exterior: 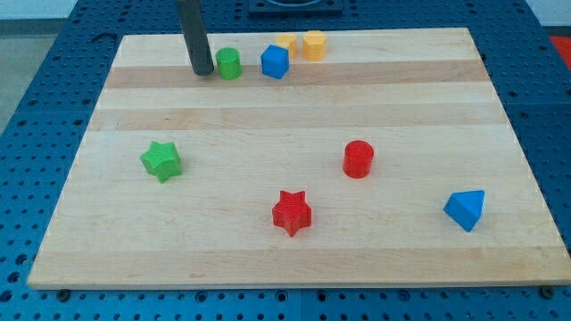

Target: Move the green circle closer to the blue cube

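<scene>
The green circle [229, 63], a short green cylinder, stands near the view's top edge of the wooden board [294, 259]. The blue cube [275, 61] stands a short gap to its right. My tip [202, 71] rests on the board just left of the green circle, close to touching it. The dark rod rises from the tip out of the view's top.
Two yellow blocks [285, 44] [313, 44] sit behind the blue cube at the view's top. A green star [161, 160] lies at the left, a red cylinder [358, 159] and a red star [292, 212] near the middle, a blue triangular block [466, 209] at the lower right.
</scene>
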`<action>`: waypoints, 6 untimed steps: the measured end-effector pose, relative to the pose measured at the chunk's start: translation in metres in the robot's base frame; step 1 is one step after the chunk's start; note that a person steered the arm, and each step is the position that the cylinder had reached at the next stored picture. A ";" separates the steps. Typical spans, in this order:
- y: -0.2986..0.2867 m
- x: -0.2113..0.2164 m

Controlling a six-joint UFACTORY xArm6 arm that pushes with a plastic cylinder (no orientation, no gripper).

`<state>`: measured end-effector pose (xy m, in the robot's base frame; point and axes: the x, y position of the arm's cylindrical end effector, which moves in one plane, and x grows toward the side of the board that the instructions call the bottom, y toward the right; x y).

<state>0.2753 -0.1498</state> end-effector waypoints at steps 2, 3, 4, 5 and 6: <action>0.018 -0.016; 0.001 0.007; 0.010 0.016; 0.040 0.014; 0.056 0.009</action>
